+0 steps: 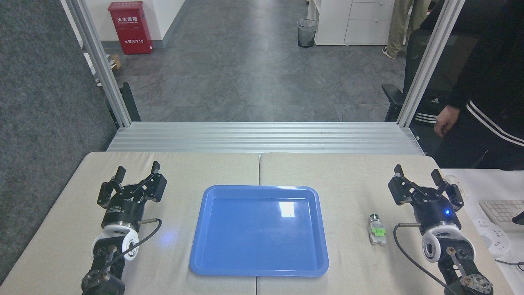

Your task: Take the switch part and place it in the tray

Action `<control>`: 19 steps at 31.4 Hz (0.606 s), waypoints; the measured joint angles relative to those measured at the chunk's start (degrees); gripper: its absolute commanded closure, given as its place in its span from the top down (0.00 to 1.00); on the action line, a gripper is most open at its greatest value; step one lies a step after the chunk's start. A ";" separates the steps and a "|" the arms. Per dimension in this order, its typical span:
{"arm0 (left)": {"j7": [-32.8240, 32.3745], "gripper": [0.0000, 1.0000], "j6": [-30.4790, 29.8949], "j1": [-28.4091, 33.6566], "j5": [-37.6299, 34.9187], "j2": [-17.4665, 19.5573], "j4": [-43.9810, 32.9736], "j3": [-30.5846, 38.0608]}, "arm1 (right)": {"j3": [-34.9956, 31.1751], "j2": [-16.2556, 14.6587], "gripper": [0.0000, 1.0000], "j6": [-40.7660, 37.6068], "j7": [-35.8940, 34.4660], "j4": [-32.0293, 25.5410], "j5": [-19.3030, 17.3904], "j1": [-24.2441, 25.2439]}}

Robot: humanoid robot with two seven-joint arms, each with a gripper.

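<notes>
The switch part point(376, 230) lies flat on the beige table, right of the tray, its dark silver-ringed cap pointing away from me and its green block in the middle. The blue tray point(196, 254) sits in the table's centre with nothing in it. My right gripper point(416, 172) stands open to the right of the switch part and a little farther back, apart from it. Over the left side of the table my left gripper point(137, 169) is open too, well left of the tray, holding nothing.
A person in a dark jacket point(487, 94) stands at the table's right rear corner, hand point(444, 119) hanging down. A white side surface with a keyboard point(501, 211) borders the right edge. An aluminium frame point(262, 137) runs along the back.
</notes>
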 measured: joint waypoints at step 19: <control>0.00 1.00 0.01 -0.38 0.00 0.11 0.05 0.00 | 0.45 0.38 0.98 0.00 3.18 -0.01 0.21 0.90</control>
